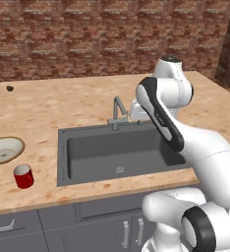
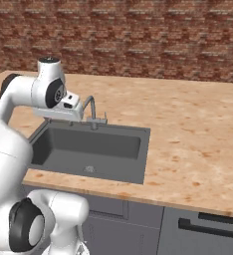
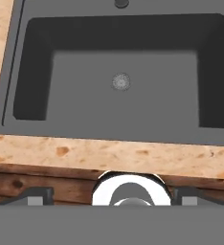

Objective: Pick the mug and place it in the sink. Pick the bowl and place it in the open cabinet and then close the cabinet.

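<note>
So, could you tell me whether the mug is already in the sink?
No, the mug stands on the counter left of the sink.

**Countertop, sink and what sits on top**

The light wood-grain counter (image 1: 77, 106) runs wide across the base views, backed by a red brick wall (image 1: 107, 34). Set into it is the sink (image 1: 117, 155) — dark grey, rectangular, round drain at the bottom, basin bare. The grey tap (image 1: 118, 112) stands on the rim at the back edge. On the counter to the left of the sink rests the bowl (image 1: 5, 149), cream with a tan rim, upright, and just in front of it the mug (image 1: 23, 176), red with a white inside, upright — the two close together but apart. Far back on the left lies a small dark lump (image 1: 10, 88), well away from everything else.
</note>
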You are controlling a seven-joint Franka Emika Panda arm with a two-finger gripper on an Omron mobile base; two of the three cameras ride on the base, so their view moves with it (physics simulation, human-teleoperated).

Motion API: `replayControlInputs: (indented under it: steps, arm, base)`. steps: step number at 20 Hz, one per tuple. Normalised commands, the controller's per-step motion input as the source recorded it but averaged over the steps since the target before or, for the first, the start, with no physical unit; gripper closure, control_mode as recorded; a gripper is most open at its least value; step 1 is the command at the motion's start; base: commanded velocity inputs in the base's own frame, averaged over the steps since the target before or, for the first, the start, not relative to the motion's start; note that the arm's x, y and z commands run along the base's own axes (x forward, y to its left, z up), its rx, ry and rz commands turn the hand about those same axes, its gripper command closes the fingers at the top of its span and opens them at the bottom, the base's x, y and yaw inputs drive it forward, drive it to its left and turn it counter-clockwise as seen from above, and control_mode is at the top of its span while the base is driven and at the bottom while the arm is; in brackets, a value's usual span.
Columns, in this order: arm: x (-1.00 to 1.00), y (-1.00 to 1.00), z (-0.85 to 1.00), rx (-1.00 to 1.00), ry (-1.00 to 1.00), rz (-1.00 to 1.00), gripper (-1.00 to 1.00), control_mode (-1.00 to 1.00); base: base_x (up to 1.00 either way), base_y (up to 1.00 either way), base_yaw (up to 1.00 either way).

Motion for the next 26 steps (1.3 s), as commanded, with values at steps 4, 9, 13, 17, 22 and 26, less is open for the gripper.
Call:
replayControlInputs:
  steps: [4,9,13,17,22,26]
  arm:
    - [-0.32,0.71,-0.05,0.0,0.0,0.02,-1.0,-1.0]
    - [-0.24,0.71,-0.16,0.0,0.0,0.05,-1.0,-1.0]
    - [-0.19,0.68,-0.2,0.02,0.0,0.05,-1.0,-1.0]
    - [-0.23,0.72,-0.17,0.01,0.0,0.04,-1.0,-1.0]
    - [-0.14,0.75,-0.13,-0.02,0.0,0.07,-1.0,-1.0]
    - [-0.01,0.77,-0.13,-0.04,0.0,0.16,-1.0,-1.0]
  base:
    - [0.0,0.0,0.0]
    - [0.0,0.0,0.0]
    - [0.0,0.0,0.0]
    - [0.0,0.0,0.0]
    - [0.0,0.0,0.0]
    - [0.0,0.0,0.0]
